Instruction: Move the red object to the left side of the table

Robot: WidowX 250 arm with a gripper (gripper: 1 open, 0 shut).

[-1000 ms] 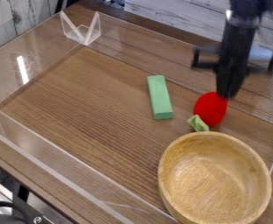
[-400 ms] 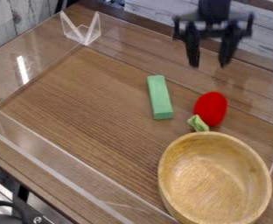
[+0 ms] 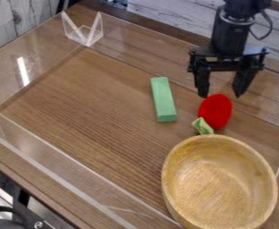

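Hovering with my gripper (image 3: 225, 86) spread wide and empty just above the red object (image 3: 216, 108), which lies right of the green block (image 3: 164, 98), I judge it light, smooth, best pinched around its round middle.

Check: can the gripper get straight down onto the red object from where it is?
Probably yes. The gripper is open just above the red object, nothing between them; the wooden bowl and green block sit clear.

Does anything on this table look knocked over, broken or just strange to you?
Nothing stands out. The red toy fruit lies intact beside the wooden bowl, the green block lies flat, and the open gripper hangs just above the fruit.
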